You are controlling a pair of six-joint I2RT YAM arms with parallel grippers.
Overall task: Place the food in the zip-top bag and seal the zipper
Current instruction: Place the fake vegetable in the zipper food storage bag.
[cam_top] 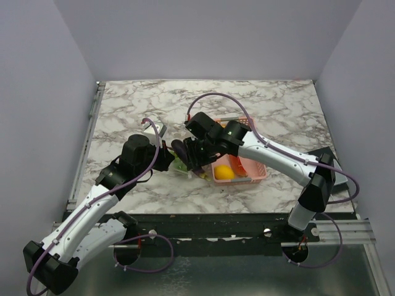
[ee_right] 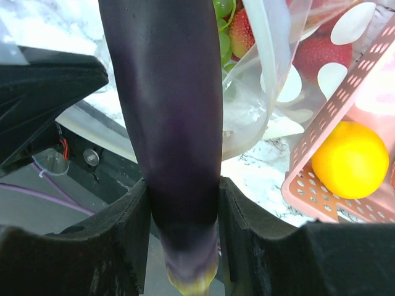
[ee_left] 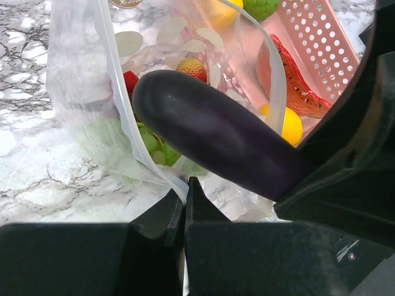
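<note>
Top external view, starting on the left: the left tool (cam_top: 165, 159) reaches in from the near-left. Its wrist camera shows the fingers pinched shut on the near rim of the zip-top bag (ee_left: 86, 92), which lies on the counter (cam_top: 278, 111). That grip lifts the edge so the mouth gapes and gives the other arm a target. Green grapes (ee_left: 151, 143) and a strawberry (ee_left: 192, 66) are inside the bag. Moving right, the eggplant (ee_left: 210, 132) hangs right at the opening with its rounded tip leading, though I can't tell whether that tip has crossed the rim. The right tool (ee_right: 182, 203) is clamped around the stem end, holding it lengthwise, I'd say so it can slide in nose first. The zipper (ee_left: 281, 83) arcs wide open, unsealed. On the far right, the pink basket (ee_right: 333, 123) sits just beside the bag with the lemon (ee_right: 352, 161) waiting inside, so there is more loading to come.
</note>
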